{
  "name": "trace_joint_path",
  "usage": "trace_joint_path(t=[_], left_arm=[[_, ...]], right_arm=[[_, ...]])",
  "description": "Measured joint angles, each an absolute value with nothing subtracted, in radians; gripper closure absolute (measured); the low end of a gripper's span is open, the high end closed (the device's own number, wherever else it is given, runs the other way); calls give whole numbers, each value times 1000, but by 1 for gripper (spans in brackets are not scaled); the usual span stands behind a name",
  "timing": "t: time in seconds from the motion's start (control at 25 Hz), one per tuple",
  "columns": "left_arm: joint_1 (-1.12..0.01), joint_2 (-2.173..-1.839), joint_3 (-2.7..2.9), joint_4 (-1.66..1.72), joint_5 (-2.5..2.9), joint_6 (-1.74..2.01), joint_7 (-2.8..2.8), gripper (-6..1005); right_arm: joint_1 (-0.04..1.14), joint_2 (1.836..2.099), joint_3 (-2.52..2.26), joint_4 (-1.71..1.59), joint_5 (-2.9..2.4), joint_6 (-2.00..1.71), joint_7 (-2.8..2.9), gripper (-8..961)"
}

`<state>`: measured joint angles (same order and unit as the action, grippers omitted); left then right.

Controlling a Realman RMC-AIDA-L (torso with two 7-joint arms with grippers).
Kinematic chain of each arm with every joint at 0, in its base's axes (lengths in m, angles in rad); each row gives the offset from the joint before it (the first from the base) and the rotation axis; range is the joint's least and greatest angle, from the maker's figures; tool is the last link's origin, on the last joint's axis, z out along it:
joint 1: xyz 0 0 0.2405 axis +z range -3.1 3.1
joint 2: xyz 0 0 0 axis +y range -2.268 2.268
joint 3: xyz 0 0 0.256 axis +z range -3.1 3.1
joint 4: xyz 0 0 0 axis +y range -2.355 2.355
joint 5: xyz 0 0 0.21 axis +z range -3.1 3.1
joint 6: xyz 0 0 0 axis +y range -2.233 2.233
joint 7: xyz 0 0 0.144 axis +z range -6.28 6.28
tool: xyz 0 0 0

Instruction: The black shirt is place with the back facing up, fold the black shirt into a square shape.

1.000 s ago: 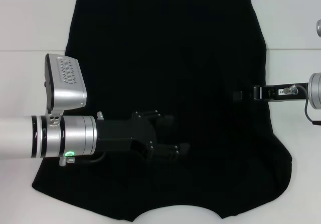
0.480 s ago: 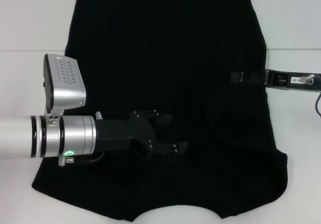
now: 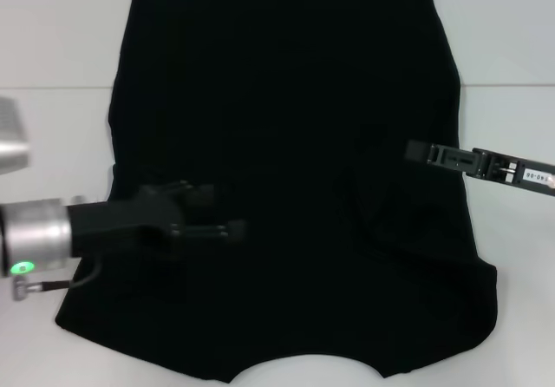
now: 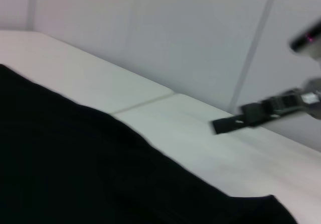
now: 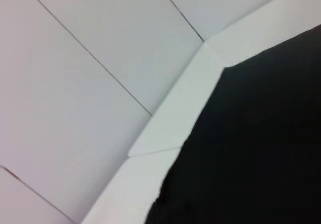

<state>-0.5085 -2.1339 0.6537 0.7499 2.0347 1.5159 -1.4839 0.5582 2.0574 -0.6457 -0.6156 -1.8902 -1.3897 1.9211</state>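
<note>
The black shirt (image 3: pixel 286 101) lies flat on the white table (image 3: pixel 512 274), its curved neckline at the near edge. My left gripper (image 3: pixel 221 213) hovers over the shirt's near-left part, open, with nothing between its fingers. My right gripper (image 3: pixel 416 152) reaches in from the right over the shirt's right edge, seen edge-on as a thin dark bar. In the left wrist view the shirt (image 4: pixel 75 158) fills the lower part and the right gripper (image 4: pixel 235 122) shows beyond it. The right wrist view shows only the shirt (image 5: pixel 261 133), the table and the wall.
White table surface (image 3: pixel 52 40) borders the shirt on the left and right, with a seam line across it. A pale wall (image 4: pixel 150 28) stands behind the table. No other objects are in view.
My left arm has pulled back to the left across the shirt. The right gripper has shifted slightly nearer and now points at a slant. The shirt has barely moved.
</note>
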Motion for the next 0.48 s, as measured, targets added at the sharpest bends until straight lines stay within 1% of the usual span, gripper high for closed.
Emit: trace_joint_path(t=[0.2,0.48], left_arm=[[-441,-2126,527,794,2079,1531,-1487,125],[-407,-2122,425,867,2237,1530,-1553,126]], right_arm=[[554,2056,-646,-573,-1855,-1404,1878,131],[584,2068,-650,-569,-1846,-1391,1852,146]])
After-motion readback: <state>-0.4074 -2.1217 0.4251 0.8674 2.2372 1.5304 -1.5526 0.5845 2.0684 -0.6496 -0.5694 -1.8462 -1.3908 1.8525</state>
